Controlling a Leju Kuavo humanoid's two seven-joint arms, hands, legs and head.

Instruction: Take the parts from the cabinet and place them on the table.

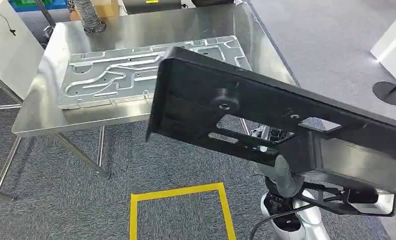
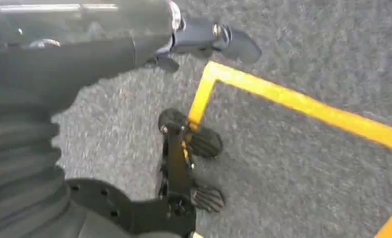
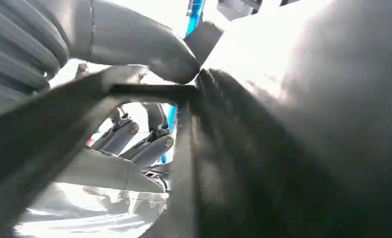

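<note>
Head view: even, bright overhead light, sharp overall. Steel table (image 1: 135,107) shows soft glare toward 12 o'clock and a faint shadow on the carpet (image 1: 60,200) below it. Black part (image 1: 266,107) is dark, with a slight sheen on its top edge.
Left wrist view: dimmer, motion blur throughout; left hand (image 2: 203,39) at 12 o'clock is soft, yellow tape (image 2: 303,104) smeared.
Right wrist view: heavy backlight, blown-out white from 12 to 1 o'clock, black part (image 3: 308,148) close and out of focus, right hand (image 3: 134,39) hazy.
</note>
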